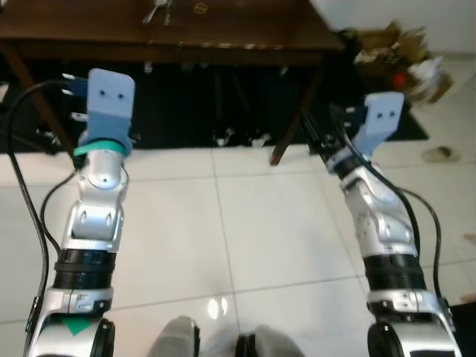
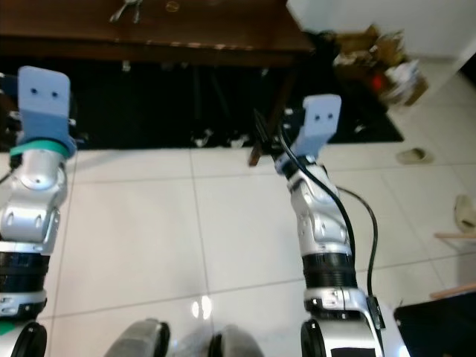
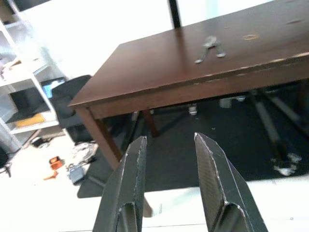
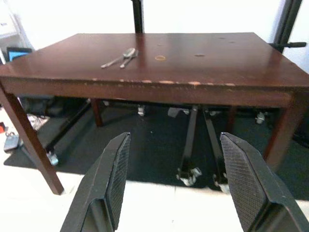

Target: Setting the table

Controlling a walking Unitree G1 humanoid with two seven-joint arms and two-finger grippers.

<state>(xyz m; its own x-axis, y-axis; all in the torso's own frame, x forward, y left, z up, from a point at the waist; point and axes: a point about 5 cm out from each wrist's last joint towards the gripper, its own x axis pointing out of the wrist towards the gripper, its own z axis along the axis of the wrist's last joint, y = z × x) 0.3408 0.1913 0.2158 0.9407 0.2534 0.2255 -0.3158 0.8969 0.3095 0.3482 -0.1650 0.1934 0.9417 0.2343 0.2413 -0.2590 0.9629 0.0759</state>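
Right wrist view showed the right gripper with fingers spread wide before a dark table, two spoons lying at 11 o'clock on its top, while the left gripper, fingers also apart, faced the same table.

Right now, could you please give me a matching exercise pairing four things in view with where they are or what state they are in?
Things:
1. spoons
2. left tool
3. cardboard boxes
4. black rug

Places or states:
A. on the floor under the table
B. lying on the dark wooden tabletop
C. open, holding nothing, short of the table
D. piled on the floor past the table's right end

Pairs: 1-B, 2-C, 3-D, 4-A
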